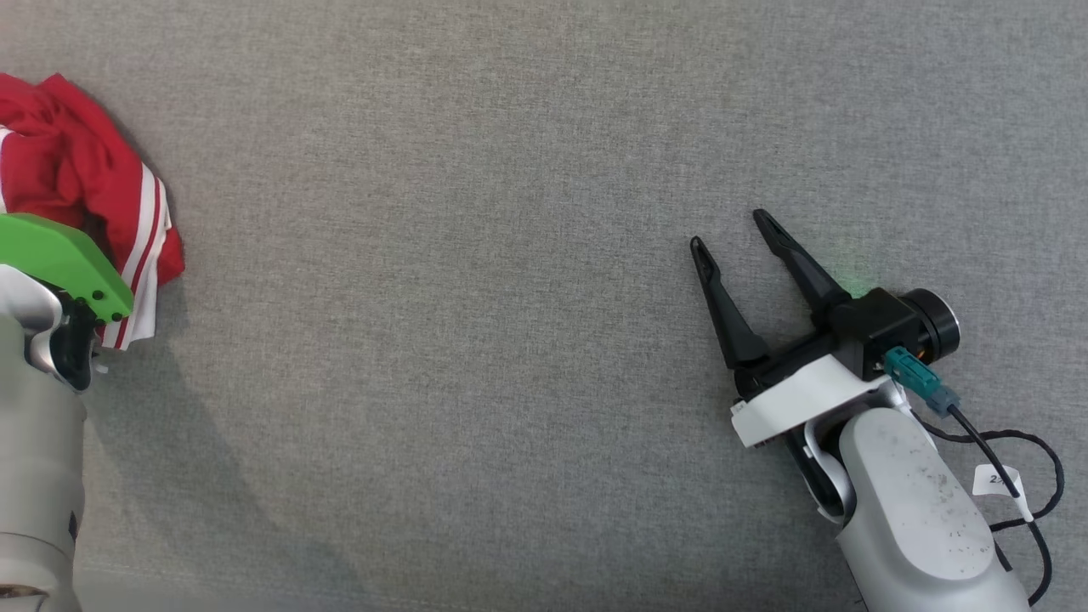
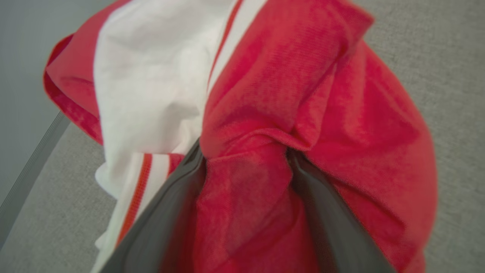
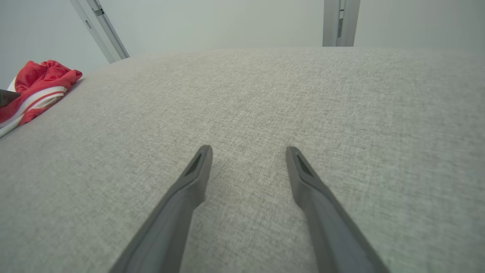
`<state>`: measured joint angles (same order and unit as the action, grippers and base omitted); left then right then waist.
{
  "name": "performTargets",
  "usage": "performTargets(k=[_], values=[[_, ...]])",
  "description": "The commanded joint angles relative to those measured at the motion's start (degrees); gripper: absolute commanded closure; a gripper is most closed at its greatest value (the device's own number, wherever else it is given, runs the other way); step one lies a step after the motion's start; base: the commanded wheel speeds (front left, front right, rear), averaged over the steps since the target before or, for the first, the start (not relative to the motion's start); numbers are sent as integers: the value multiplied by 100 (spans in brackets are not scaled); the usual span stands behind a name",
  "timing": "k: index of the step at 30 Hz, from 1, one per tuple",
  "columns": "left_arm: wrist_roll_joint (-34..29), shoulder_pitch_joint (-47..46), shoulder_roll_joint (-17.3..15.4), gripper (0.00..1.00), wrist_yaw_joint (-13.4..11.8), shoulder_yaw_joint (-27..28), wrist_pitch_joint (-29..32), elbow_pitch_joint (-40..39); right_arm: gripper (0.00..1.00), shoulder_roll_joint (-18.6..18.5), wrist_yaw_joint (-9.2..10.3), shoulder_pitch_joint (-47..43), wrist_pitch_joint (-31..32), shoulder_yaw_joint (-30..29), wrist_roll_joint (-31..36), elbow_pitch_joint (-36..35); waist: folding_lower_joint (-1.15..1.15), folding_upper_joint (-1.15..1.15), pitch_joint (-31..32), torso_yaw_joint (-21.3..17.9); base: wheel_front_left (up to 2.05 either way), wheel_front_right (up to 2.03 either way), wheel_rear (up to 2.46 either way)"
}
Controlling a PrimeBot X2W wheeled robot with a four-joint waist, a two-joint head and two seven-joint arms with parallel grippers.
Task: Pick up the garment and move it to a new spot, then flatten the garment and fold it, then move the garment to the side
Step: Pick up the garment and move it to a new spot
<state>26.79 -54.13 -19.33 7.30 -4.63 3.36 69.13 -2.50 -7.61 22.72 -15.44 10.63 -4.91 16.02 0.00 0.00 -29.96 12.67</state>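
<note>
A crumpled red garment (image 1: 76, 161) with white panels and stripes lies at the far left of the grey cloth table (image 1: 476, 280). In the left wrist view the garment (image 2: 303, 76) is very close, and a red fold of it sits between my left gripper's (image 2: 244, 153) spread fingers; the jaws stand wide, so it is open around the cloth. In the head view a green wrist cover (image 1: 64, 259) hides those fingers. My right gripper (image 1: 728, 229) rests low over bare table at the right, open and empty, far from the garment (image 3: 41, 81).
The table's left edge (image 2: 30, 167) runs close beside the garment. The table's far edge (image 3: 242, 49) meets a pale wall with metal posts (image 3: 339, 22). A black cable (image 1: 1020, 476) loops by my right forearm.
</note>
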Motion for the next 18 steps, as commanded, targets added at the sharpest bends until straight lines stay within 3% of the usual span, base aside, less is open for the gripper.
performTargets(k=[1,3,4,5,6,10,18], values=[[14,44,94,0,-4,-49,162,155,0,-162,24,-49,56,-136,16,250,0,0,-102,-71,0,0,0],[36,34,113,0,-17,-48,244,235,0,-169,24,-17,61,-155,23,230,0,0,-142,-76,0,0,0],[40,31,123,48,-18,-62,289,265,0,-172,24,-8,61,-160,24,223,0,0,-158,-77,0,0,0],[50,21,137,79,-16,-74,320,289,0,-176,24,4,67,-166,34,212,0,0,-178,-75,0,0,0],[63,12,149,100,-14,-75,326,304,0,-177,24,6,68,-174,47,202,0,0,-193,-73,0,0,0],[68,-31,183,100,-10,-108,197,331,0,-171,24,20,72,-186,75,185,0,0,-195,-65,0,0,0],[-142,-463,23,100,-12,-302,-905,-116,0,-134,24,-63,52,-159,-28,219,0,0,193,-115,0,0,0]])
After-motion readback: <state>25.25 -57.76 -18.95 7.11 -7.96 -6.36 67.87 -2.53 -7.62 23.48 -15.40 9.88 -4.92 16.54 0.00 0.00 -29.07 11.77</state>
